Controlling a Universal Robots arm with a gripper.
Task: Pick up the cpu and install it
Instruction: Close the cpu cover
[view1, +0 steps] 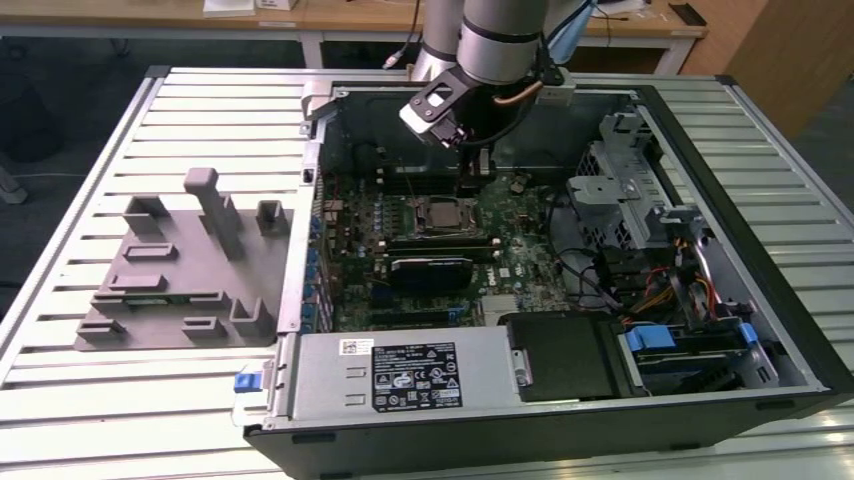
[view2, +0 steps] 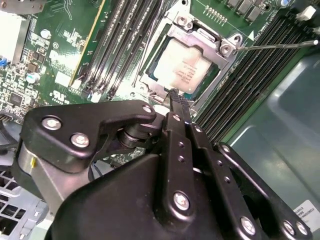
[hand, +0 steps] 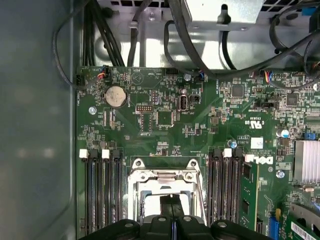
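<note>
Place: a robotics lab or test workshop.
Bench: slatted aluminium table under an open desktop computer case.
Rig: robot arm above the case.
Beside the case: grey moulded fixture block.
Behind the case: wooden desk.

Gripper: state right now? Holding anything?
Gripper: shut, holding nothing; its tips are at the edge of the cpu, which lies in the socket.

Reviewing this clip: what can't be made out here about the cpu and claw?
Whether the claw touches the cpu: second wrist view, the claw's own tips cover the contact spot.
Most of the cpu's face: first wrist view, hidden behind the claw.
Whether the cpu sits flush: exterior view, too small.
</note>
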